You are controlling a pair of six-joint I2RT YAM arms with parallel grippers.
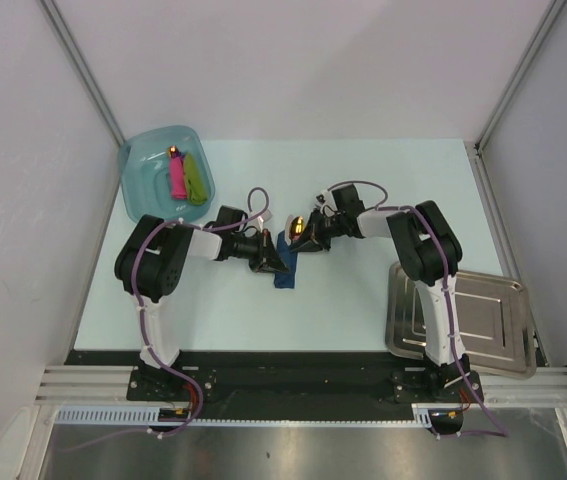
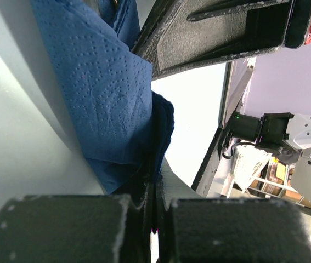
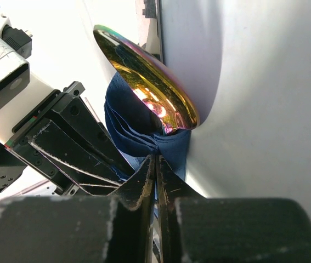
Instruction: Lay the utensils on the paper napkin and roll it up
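Observation:
The dark navy paper napkin (image 1: 285,270) lies bunched at the table's middle, and both grippers meet on it. My left gripper (image 1: 277,260) is shut on a folded edge of the napkin (image 2: 106,104), seen close in the left wrist view (image 2: 154,189). From the other side, my right gripper (image 1: 300,243) pinches gathered folds of the napkin (image 3: 139,139), jaws shut (image 3: 156,160). A shiny orange-gold utensil (image 3: 150,87) sticks out of the napkin's bundle just beyond the right fingertips (image 1: 301,225). Another small orange-gold piece with red (image 1: 174,152) lies in the teal tub.
A pale teal tub (image 1: 143,165) at the back left holds a pink rolled napkin and a lime-green rolled napkin. A steel tray (image 1: 483,320) sits at the front right, beside the right arm's base. Grey walls close in the table on three sides.

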